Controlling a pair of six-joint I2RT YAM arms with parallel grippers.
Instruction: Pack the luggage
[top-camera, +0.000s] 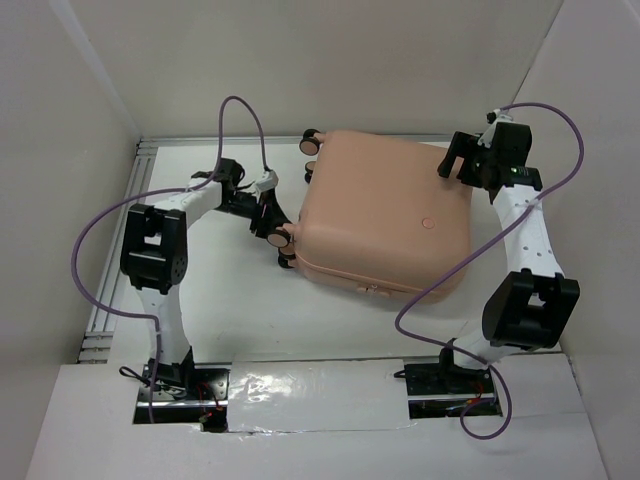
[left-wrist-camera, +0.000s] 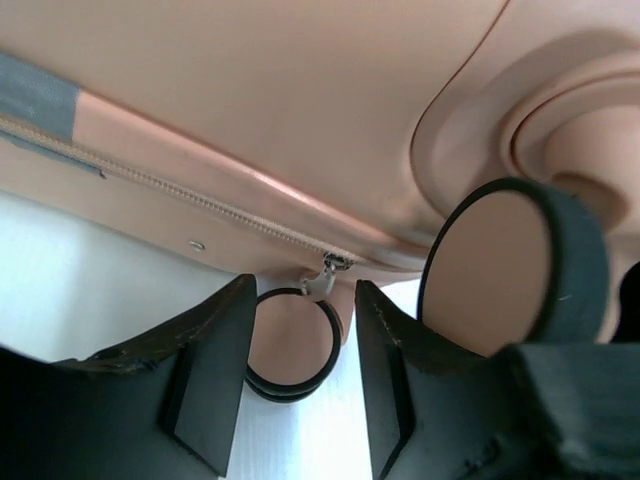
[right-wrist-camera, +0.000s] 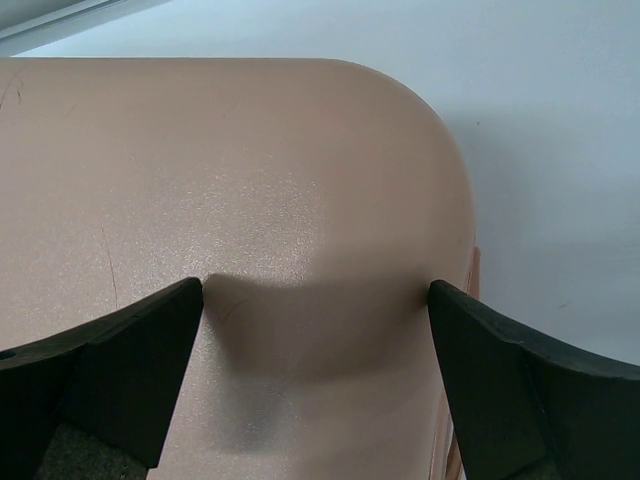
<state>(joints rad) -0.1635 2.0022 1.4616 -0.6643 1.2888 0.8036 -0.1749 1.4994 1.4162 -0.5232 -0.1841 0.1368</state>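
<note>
My left gripper (left-wrist-camera: 303, 300) is right up close, abt half open, w/ nothing held. The little zip pull (left-wrist-camera: 322, 285) hangs in the gap betw. my two fingers, not pinched. A wheel (left-wrist-camera: 510, 265) is just beside it.

The luggage (top-camera: 385, 215) lies flat & closed on the counter (top-camera: 250, 320), in the middle, a bit to the far right, wheels to the left. My right gripper (right-wrist-camera: 315, 300) is wide open over its far right corner, holding nothing.

I think the shell is hard, smooth & slippy, and too wide to pinch. Best spot to grab: the zip pull. It's small & thin, so it may slip out.

Room: lots of bare counter on the near side. The right wall (top-camera: 600, 150) is close to my right arm and the left wall (top-camera: 60, 150) is near my left one, so not much swing room there.
</note>
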